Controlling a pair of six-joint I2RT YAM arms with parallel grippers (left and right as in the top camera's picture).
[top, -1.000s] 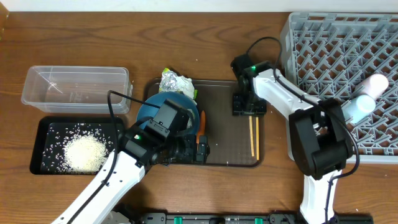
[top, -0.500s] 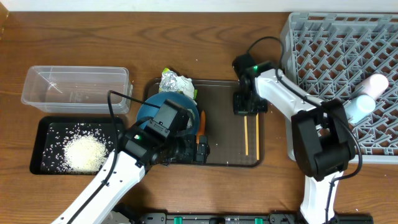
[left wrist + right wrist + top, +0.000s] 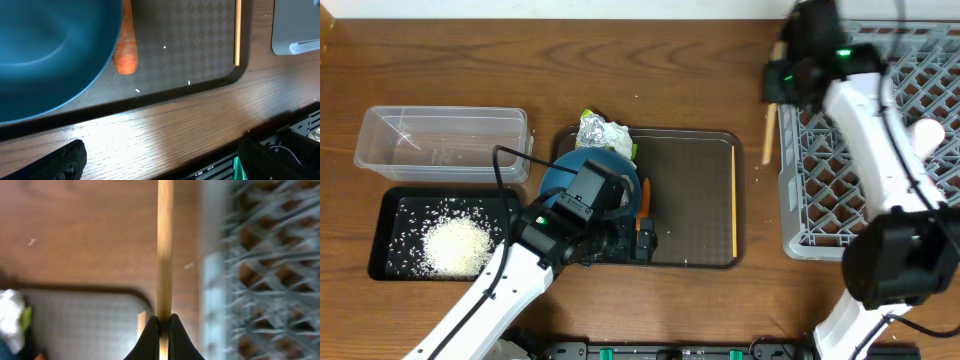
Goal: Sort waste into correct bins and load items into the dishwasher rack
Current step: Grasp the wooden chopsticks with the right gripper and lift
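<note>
Nearest you, your left gripper point(image 3: 160, 150) hangs with its jaws spread wide and nothing between them. It sits over the bare wood of the table point(image 3: 165, 125), just off the near rim of the brown tray point(image 3: 690, 170). Its two dark fingers point(image 3: 67, 160) show at the bottom corners of the left wrist view.

Just beyond that rim, the carrot point(image 3: 126, 40) lies on the brown tray, tight against the right side of the dark blue bowl point(image 3: 45, 50). A few loose grains are scattered on the tray floor near its tip. One chopstick point(image 3: 734, 215) lies flat along the tray's right edge, running near to far.

To your left, the black tray point(image 3: 390, 215) holds the heap of rice point(image 3: 455, 245), with stray grains spread around the heap. Behind it and just beside it stands the clear tub point(image 3: 365, 150). The foil wrapper point(image 3: 603, 132) sits at the far left corner of the brown tray, touching the far side of the bowl.

Farthest out, your right gripper point(image 3: 164, 322) is pinched tight on the second chopstick point(image 3: 165, 245). The stick runs straight out ahead of the fingertips. From overhead, it hangs over the table in the gap between the brown tray and the rack point(image 3: 800, 200), close beside the rack's left wall and outside it. The right wrist view of the rack is blurred. A whitish cup point(image 3: 928, 132) lies in the rack, partly hidden behind your right arm.
</note>
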